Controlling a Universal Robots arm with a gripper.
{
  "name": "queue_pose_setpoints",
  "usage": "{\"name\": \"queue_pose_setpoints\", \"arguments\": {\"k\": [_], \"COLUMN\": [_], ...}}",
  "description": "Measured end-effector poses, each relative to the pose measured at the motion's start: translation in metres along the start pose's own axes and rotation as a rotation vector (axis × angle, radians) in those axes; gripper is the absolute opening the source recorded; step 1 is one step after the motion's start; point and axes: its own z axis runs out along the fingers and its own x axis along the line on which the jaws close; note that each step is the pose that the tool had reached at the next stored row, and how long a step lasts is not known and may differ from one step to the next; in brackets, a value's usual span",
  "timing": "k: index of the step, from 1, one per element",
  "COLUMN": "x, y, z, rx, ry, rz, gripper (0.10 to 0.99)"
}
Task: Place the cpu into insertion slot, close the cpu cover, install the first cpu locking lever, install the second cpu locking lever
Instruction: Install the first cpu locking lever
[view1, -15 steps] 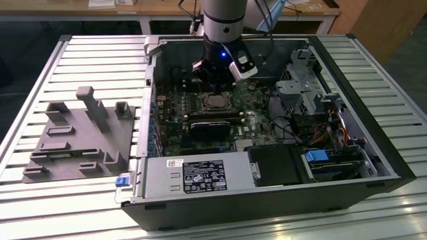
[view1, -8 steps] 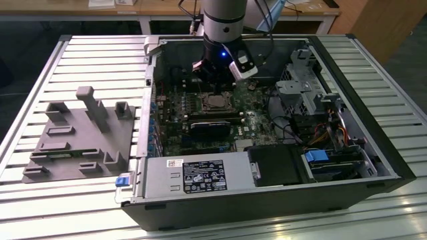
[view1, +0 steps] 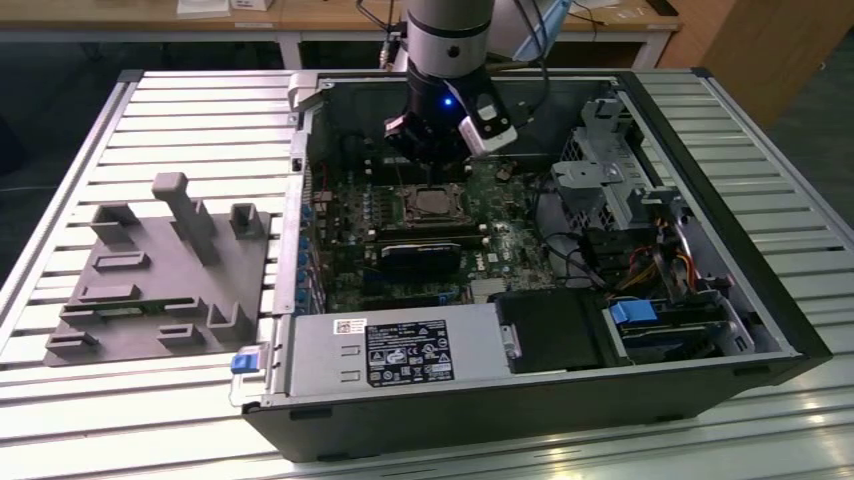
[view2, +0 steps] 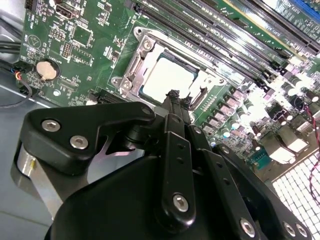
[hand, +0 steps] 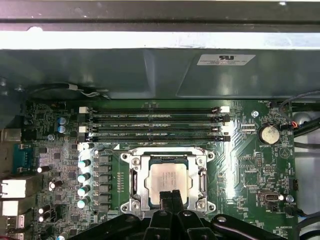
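The cpu (hand: 169, 177) lies flat in the insertion slot (view1: 430, 203) on the green motherboard, its silver top bright in both wrist views (view2: 167, 77). The silvery cpu cover (hand: 137, 176) lies down around it as a frame (view2: 131, 70). A wire lever (view2: 200, 97) curves along one side of the socket. My gripper (hand: 170, 199) hovers just above the socket's edge, its two black fingers pressed together with nothing between them (view2: 172, 96). In the exterior view the gripper (view1: 430, 165) hangs inside the open case, right over the socket.
Memory slots (hand: 155, 122) run beside the socket. A black card (view1: 420, 255), the power supply (view1: 387, 350) and a drive cage (view1: 601, 170) crowd the case. A grey fixture (view1: 160, 270) sits on the slatted table at the exterior view's left.
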Motion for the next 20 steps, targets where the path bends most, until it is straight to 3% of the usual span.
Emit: {"name": "queue_pose_setpoints", "arguments": {"k": [6,20], "x": [0.0044,0.0257], "y": [-0.0001,-0.0008], "z": [-0.0002,-0.0006], "rx": [0.000,0.000], "ry": [-0.0009,-0.0098], "rz": [0.000,-0.001], "gripper": [0.102,0.102]}}
